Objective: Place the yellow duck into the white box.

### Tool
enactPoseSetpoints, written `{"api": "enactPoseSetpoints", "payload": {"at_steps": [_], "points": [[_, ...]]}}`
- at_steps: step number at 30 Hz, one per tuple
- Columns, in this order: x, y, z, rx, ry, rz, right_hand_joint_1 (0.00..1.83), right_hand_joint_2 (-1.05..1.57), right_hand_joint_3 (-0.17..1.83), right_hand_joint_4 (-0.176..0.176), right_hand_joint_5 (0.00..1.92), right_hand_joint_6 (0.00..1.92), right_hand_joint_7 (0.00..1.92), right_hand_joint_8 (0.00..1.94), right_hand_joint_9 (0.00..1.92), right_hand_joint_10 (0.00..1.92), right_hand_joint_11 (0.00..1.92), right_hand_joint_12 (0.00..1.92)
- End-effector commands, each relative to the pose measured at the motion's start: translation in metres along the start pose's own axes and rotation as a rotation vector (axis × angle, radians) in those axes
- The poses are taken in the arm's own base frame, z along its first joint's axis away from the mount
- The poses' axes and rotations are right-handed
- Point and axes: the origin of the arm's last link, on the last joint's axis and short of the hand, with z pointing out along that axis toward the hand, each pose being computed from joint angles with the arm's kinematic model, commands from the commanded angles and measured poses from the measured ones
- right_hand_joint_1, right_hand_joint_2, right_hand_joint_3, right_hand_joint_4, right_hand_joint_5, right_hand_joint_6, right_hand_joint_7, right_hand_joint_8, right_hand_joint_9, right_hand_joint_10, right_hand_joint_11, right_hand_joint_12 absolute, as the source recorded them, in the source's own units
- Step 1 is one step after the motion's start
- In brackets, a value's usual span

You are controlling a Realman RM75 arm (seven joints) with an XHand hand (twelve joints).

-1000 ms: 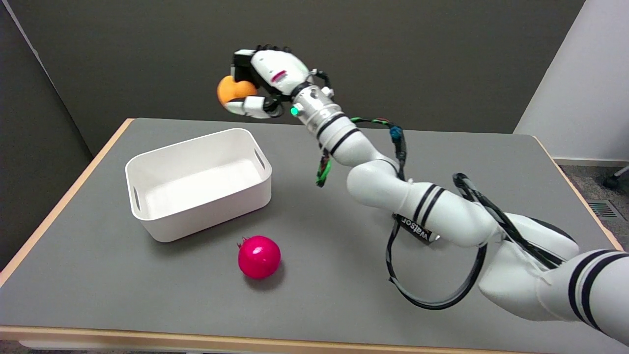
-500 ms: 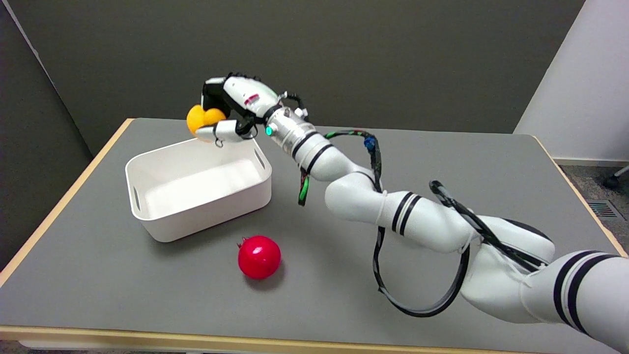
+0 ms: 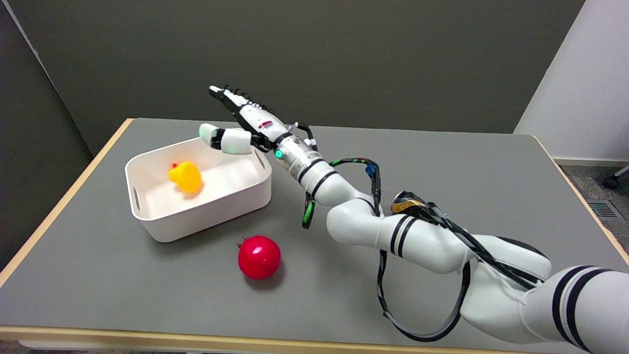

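The yellow duck lies inside the white box, toward its back left, with a bit of red showing at its top. My right hand hovers above the box's far right rim, fingers stretched out flat and thumb spread apart, holding nothing. The duck is clear of the hand, down and to its left.
A red pomegranate-like ball sits on the grey table just in front of the box. My right arm stretches across the table from the lower right, with loose black cables hanging under it.
The hand moved down and left over the box, then spread its fingers and let go of the duck. The duck dropped into the box.
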Motion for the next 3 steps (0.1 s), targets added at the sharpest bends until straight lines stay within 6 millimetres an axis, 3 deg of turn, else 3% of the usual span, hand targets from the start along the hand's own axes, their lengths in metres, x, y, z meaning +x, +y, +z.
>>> {"api": "enactPoseSetpoints", "payload": {"at_steps": [1, 3], "points": [[0.077, 0.061, -0.060, -0.049, 0.357, 0.088, 0.18, 0.64, 0.99, 0.031, 0.02, 0.14, 0.00, 0.16, 0.00, 0.36, 0.00, 0.97], [0.123, 0.075, -0.090, -0.031, 0.448, 0.020, 0.16, 0.60, 0.96, 0.028, 0.02, 0.19, 0.01, 0.19, 0.00, 0.38, 0.00, 1.01]]}}
